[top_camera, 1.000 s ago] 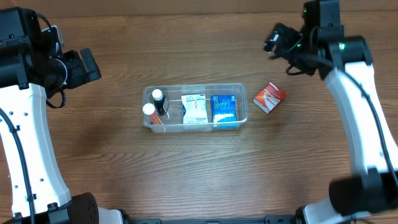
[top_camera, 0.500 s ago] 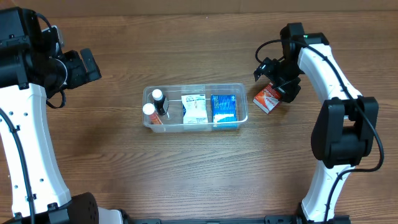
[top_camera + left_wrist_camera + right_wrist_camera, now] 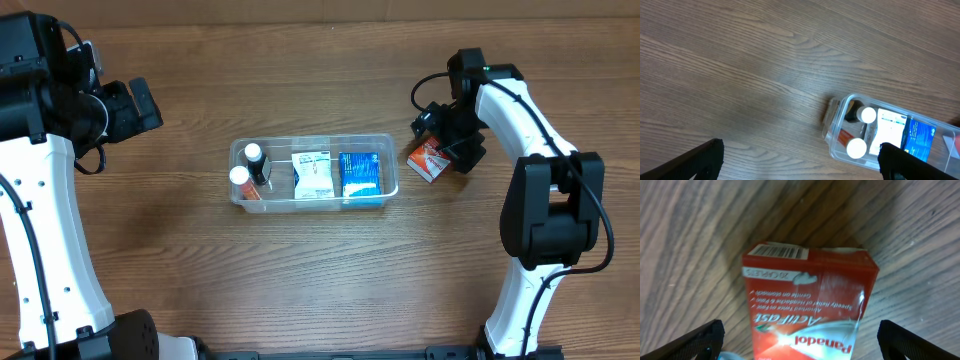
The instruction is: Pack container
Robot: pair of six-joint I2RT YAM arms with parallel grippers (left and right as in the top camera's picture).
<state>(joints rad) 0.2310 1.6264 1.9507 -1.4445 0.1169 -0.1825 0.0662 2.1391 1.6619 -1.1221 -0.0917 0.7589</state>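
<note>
The clear container stands mid-table and holds two white-capped bottles, a white box and a blue box. It also shows in the left wrist view. A red Panadol box lies on the table just right of the container. My right gripper is open and low over the red box, its fingers wide on either side and not touching it. My left gripper is open and empty, high at the far left.
Bare wooden table all round. The right arm reaches in from the front edge, at the right. The left arm stands along the left edge.
My right gripper has come down from the back right to the red box and now hovers over it. The left arm and the container have not moved.
</note>
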